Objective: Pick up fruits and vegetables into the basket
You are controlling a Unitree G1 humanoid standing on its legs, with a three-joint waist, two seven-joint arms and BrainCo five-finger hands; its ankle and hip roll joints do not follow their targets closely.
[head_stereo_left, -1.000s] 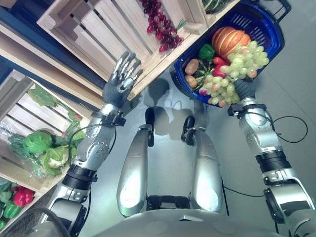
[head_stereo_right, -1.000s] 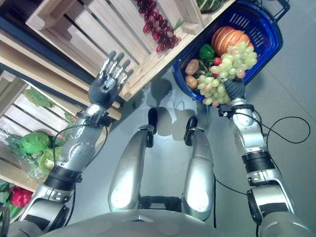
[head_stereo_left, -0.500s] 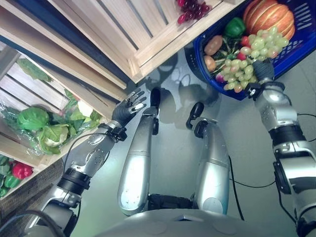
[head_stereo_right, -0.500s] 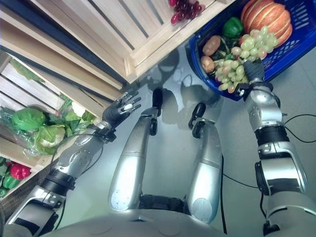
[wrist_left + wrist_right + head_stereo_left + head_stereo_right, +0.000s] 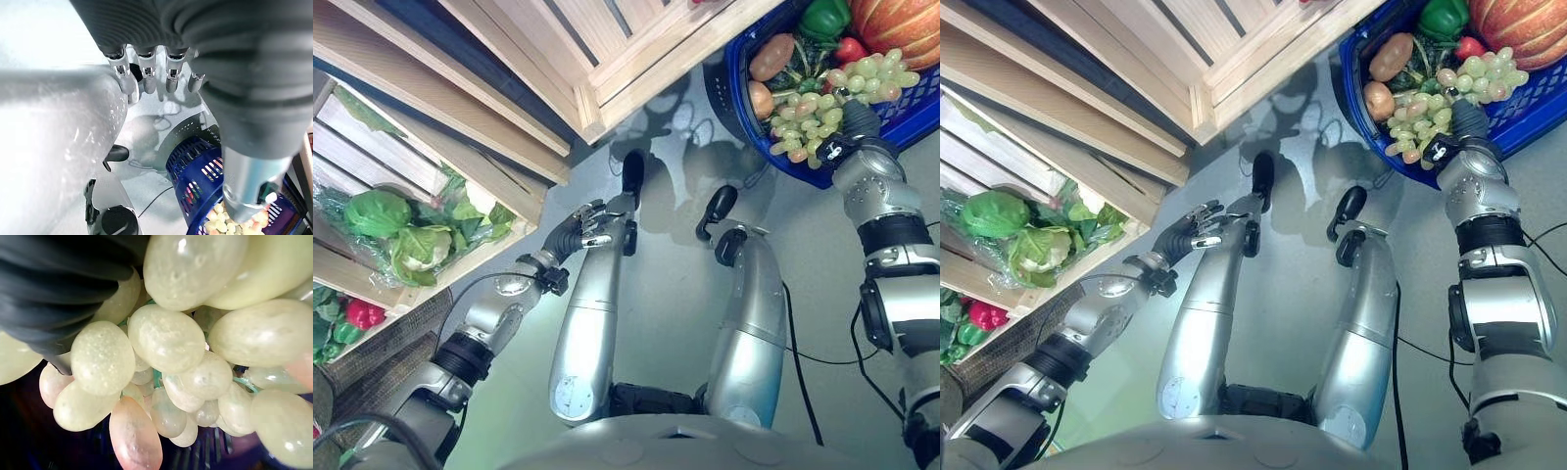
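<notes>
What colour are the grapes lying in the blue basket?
The grapes are pale green, a few tinged pink. The right wrist view shows this best.

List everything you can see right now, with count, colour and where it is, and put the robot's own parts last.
Basket: one, blue, upper right, at the right hand.
Green grapes: one bunch, pale green, in the basket, over its near rim.
Pumpkin: one, orange, at the back of the basket.
Green pepper: one, in the basket beside the pumpkin.
Potatoes: two, brown, on the basket's left side.
Crates: wooden, pale, along the top and left.
Cabbages: two, green, in the left crate.
Red pepper: one, lower left edge.
Left hand: fingers straight, holding nothing, low by the floor.
Right hand: gripping the grapes from above at the basket, fingers hidden.
</notes>
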